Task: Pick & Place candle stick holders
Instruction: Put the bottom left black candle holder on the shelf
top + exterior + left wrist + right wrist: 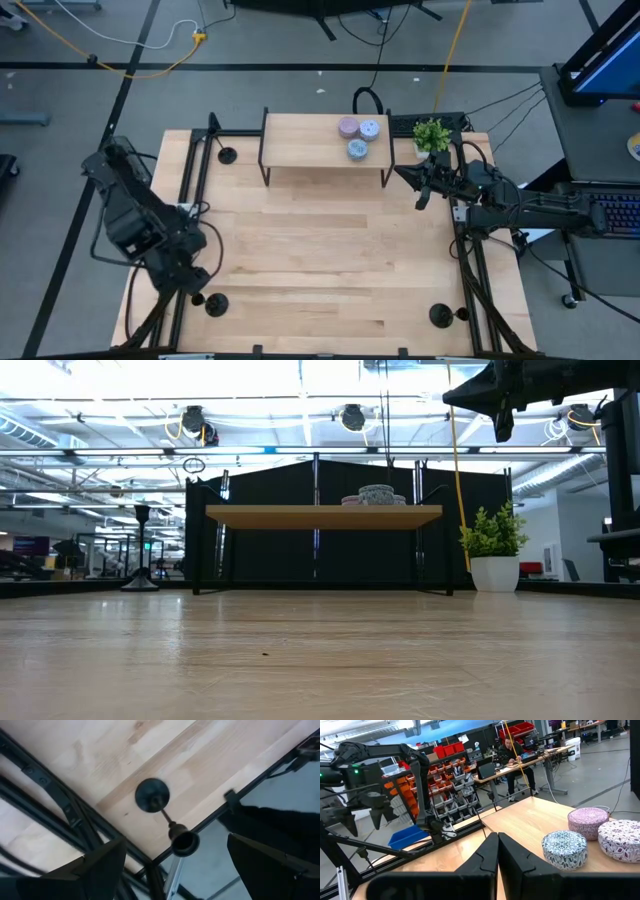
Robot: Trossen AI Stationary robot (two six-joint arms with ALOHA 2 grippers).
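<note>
Three black candle stick holders stand upright on their round bases on the wooden table: one at the far left (228,155) (141,550), one at the near left (215,303), one at the near right (440,315). My left gripper (198,285) (182,870) is open above the near-left holder (165,817) and points steeply down. Its two fingers are still above the holder's cup (184,842) without touching it. My right gripper (420,192) (497,855) is shut on nothing, held level and high by the shelf's right end.
A low wooden shelf (325,140) (322,515) on black legs stands at the table's far side with three patterned round tins (358,135) (565,849) on it. A small potted plant (432,135) (492,555) stands to its right. Black frame rails (190,180) run along both table sides.
</note>
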